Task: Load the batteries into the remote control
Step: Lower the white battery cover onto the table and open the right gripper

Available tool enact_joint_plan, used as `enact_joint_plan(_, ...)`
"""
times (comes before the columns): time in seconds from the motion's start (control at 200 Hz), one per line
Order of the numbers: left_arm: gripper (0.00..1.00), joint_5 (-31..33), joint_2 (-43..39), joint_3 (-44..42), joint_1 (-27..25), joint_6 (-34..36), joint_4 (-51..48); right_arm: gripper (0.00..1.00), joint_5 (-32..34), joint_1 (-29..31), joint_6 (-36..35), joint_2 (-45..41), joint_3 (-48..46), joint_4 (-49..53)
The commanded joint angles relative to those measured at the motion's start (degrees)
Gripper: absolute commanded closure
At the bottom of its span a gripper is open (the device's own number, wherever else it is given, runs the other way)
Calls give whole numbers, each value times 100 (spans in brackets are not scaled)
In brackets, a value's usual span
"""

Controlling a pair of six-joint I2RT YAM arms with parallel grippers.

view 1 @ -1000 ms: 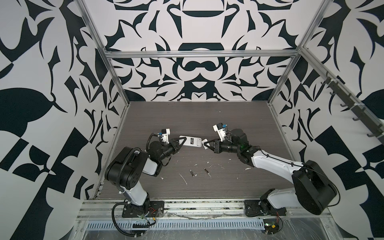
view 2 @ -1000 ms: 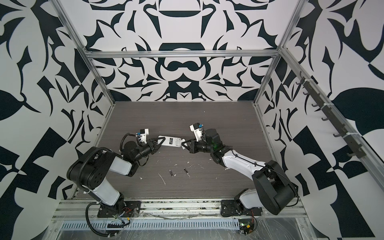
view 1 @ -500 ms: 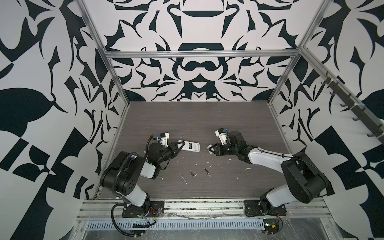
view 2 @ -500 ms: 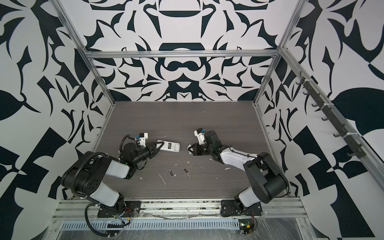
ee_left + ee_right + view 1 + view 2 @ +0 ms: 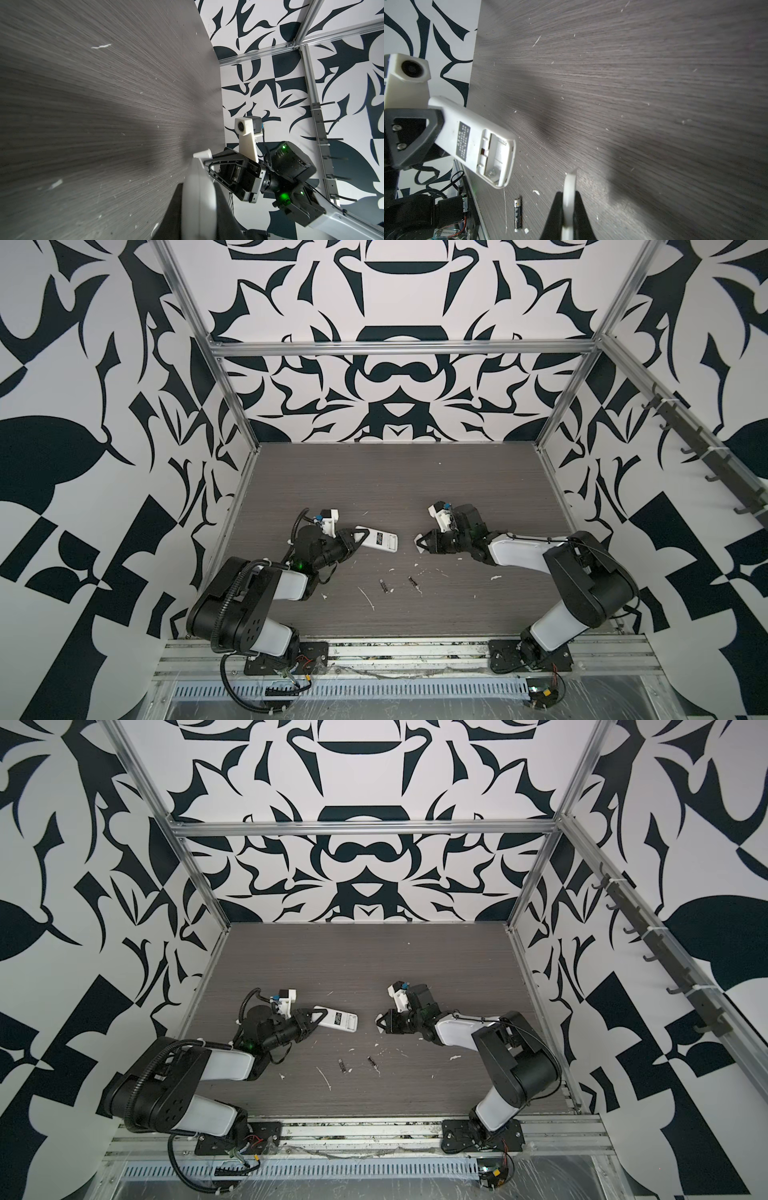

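Left gripper [image 5: 360, 536] clamped on the remote control [image 5: 380, 540]; right gripper [image 5: 427, 542] pinching the loose white battery cover [image 5: 569, 185].
We see the remote held back-up at 9 o'clock of the right gripper, its battery bay [image 5: 494, 153] open and empty at the free end. One battery [image 5: 382, 585] and the second battery [image 5: 412, 582] lie apart on the table [image 5: 374, 481], about 6 o'clock of that end. We judge them light, rigid and smooth, likely to roll or squirt out; we would take each across mid-barrel, ends free. The remote looks like light, stiff plastic, gripped clear of the bay.
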State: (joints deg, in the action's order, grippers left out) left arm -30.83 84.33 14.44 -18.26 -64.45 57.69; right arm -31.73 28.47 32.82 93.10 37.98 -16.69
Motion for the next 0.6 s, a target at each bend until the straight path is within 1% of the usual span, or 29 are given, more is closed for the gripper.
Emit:
enact_joint_plan(0.0,99,-99,-106,-114,22,111,-23,96,-148,-31,75,103,-36,-345)
enact_joint_plan(0.165,99,-91,-271,-103,21,216,-290,94,-187,-26,122,300,-36,-491)
enact_joint_plan(0.35,99,-109,-396,-13,22,334,-610,90,-102,-35,114,338,-88,-502)
enact_joint_plan(0.55,99,-108,-499,48,22,422,-811,81,30,-41,85,323,-122,-446)
enact_joint_plan(0.595,99,-100,-535,50,17,431,-840,77,81,-43,71,330,-123,-424)
